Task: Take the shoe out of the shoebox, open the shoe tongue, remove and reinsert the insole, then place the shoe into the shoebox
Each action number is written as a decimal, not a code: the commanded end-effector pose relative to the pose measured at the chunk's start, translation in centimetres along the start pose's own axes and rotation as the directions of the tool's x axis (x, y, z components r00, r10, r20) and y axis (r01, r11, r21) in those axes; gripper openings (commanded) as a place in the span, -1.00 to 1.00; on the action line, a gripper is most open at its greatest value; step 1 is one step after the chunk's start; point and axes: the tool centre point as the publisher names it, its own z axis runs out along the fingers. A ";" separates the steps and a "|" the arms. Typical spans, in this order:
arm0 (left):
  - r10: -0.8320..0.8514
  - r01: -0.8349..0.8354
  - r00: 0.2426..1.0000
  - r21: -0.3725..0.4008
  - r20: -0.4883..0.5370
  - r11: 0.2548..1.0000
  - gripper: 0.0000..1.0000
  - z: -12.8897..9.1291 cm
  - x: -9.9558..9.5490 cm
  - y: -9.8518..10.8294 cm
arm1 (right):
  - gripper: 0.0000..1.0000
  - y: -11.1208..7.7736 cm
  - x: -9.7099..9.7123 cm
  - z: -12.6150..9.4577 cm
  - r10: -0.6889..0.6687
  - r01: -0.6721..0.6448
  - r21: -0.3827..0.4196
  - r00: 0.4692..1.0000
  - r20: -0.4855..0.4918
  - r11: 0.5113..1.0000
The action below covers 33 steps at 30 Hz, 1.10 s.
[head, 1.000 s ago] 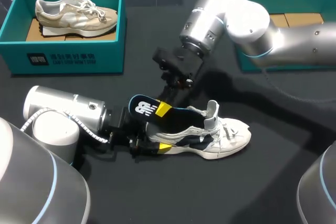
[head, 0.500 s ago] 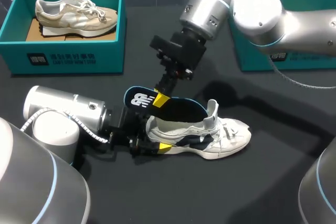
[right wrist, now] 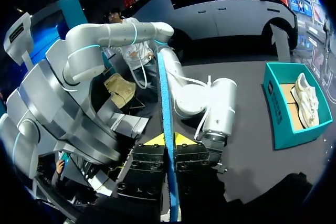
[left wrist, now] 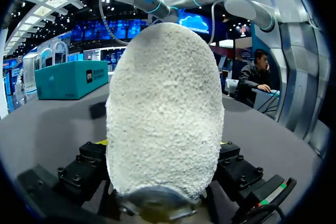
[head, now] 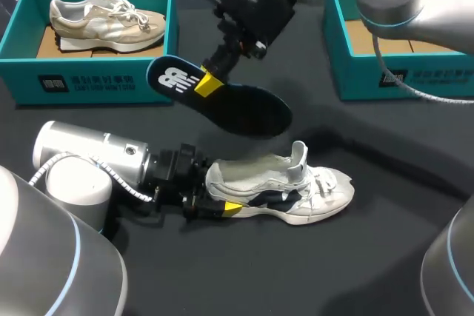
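Nearest, the left gripper [head: 215, 203] is closed on the heel of the white shoe [head: 296, 186], which sits on the table with its tongue raised. Above the shoe and clear of it, the right gripper [head: 209, 84] pinches the dark insole [head: 241, 107] near its heel end. The insole looks thin, light and floppy, so it likely goes back best toe-first. Beyond the shoe, to the right, waits the teal shoebox [head: 370, 72].

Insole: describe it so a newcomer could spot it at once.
Start at the black table and find the white shoe lying mid-table. Just above it, the right tool holds the insole in the air. It is the only flat, dark, foot-shaped piece, with a white logo at its heel.
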 end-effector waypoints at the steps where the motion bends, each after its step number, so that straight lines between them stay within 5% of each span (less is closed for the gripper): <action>1: 0.000 0.000 1.000 -0.002 0.001 1.000 -1.00 0.2 0.1 0.2 | -1.00 -0.3 2.7 -0.3 0.003 -0.002 -0.003 0.991 0.132 1.000; 8: 0.000 0.000 1.000 -0.002 0.001 1.000 -1.00 0.2 0.1 0.2 | -1.00 0.1 2.9 -1.0 -0.004 0.010 -0.055 0.993 0.117 0.998; 12: 0.000 0.000 1.000 -0.002 0.001 1.000 -1.00 0.2 0.1 0.2 | -1.00 -0.2 4.5 -2.3 0.013 0.017 -0.210 0.990 0.141 0.977; 20: 0.000 0.000 1.000 -0.002 0.001 1.000 -1.00 0.2 0.1 0.2 | -1.00 0.3 8.8 -3.6 -0.011 0.101 -0.399 0.975 0.222 0.911; 33: 0.000 0.000 1.000 -0.002 0.001 1.000 -1.00 0.2 0.1 0.2 | -1.00 0.3 8.8 -3.6 -0.011 0.101 -0.399 0.975 0.222 0.911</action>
